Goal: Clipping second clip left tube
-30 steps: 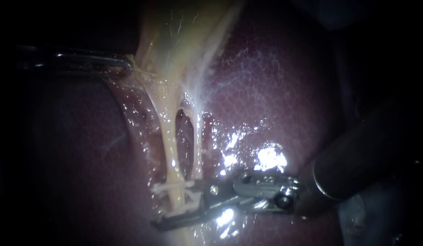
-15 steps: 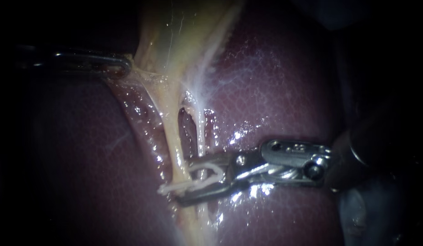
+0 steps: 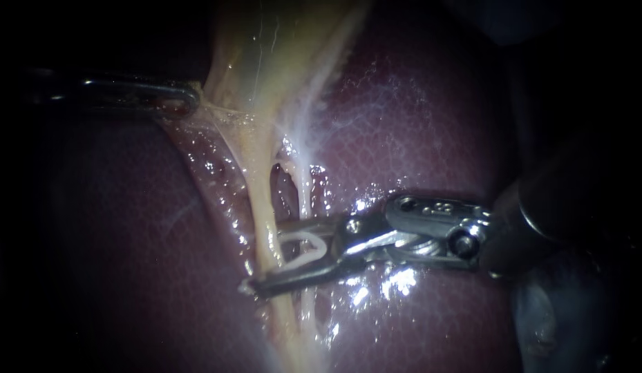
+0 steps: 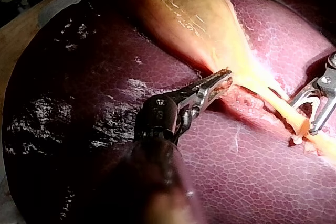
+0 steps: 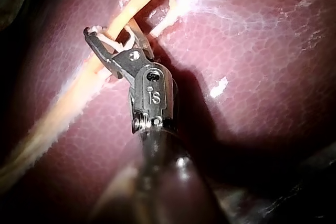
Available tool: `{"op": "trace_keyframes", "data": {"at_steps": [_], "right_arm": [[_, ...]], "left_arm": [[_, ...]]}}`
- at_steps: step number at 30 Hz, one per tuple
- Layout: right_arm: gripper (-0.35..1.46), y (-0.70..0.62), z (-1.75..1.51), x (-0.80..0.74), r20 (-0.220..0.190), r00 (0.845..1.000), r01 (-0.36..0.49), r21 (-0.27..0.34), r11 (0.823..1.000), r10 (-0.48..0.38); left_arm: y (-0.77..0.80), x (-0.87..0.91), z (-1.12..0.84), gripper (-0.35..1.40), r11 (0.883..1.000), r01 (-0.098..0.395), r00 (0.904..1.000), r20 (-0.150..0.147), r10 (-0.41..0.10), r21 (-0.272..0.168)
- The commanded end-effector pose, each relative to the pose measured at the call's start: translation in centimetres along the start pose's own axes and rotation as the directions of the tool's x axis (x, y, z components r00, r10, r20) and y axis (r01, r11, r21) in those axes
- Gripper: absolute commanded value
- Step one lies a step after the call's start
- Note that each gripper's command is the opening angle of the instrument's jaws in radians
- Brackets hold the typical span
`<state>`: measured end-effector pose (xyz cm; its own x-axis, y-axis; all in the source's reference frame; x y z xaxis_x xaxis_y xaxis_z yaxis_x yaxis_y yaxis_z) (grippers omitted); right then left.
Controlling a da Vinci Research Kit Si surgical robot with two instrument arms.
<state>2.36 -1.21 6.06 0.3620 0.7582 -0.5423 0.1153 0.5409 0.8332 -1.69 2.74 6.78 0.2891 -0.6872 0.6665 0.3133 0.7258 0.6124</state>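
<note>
The left tube point(image 3: 262, 200) runs pale yellow down from the gallbladder point(image 3: 265, 55), with the thinner right tube point(image 3: 305, 200) beside it. My right instrument point(image 3: 267, 261) reaches in from the right. Its jaws stand open astride the left tube, one on either side, with a white clip point(image 3: 308, 243) seated between them. A small white piece point(image 3: 246, 284) shows on the tube at the lower jaw's tip. The right wrist view shows the same jaws point(image 5: 110, 29) around the tube point(image 5: 79, 85). My left instrument point(image 3: 189, 97) point(image 4: 223, 80) is shut on the gallbladder's narrow end and holds it taut.
Dark red liver point(image 3: 417, 124) lies under and around both tubes, wet and glinting. A narrow window of tissue separates the two tubes. In the left wrist view the right instrument point(image 4: 315, 111) sits ahead of the left instrument, across the tube point(image 4: 278, 106).
My right instrument has moved up along the left tube and pushed further across it, so its jaws now reach past the tube. The left instrument has held still.
</note>
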Motion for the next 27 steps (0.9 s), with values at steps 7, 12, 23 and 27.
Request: {"op": "trace_keyframes", "data": {"at_steps": [7,12,23,27], "right_arm": [[0.50,0.02,0.14,0.06,-0.067,0.995,-0.074,0.079,0.994,0.079],[0.49,0.01,0.20,0.10,-0.100,0.984,-0.133,0.138,0.981,0.148],[0.49,0.00,0.30,0.05,-0.101,0.962,-0.223,0.240,0.945,0.253],[0.49,0.00,0.32,0.04,-0.101,0.961,-0.226,0.247,0.942,0.257]], "left_arm": [[0.00,0.00,0.00,-0.35,1.000,0.000,1.0000,0.000,0.000,-0.001],[0.00,0.00,0.00,-0.35,1.000,0.000,1.0000,0.000,0.000,-0.001],[0.00,0.00,0.01,-0.35,1.000,0.000,1.0000,0.000,0.000,-0.001],[0.00,0.00,0.01,-0.35,1.000,0.000,1.0000,0.000,0.000,-0.001]]}}
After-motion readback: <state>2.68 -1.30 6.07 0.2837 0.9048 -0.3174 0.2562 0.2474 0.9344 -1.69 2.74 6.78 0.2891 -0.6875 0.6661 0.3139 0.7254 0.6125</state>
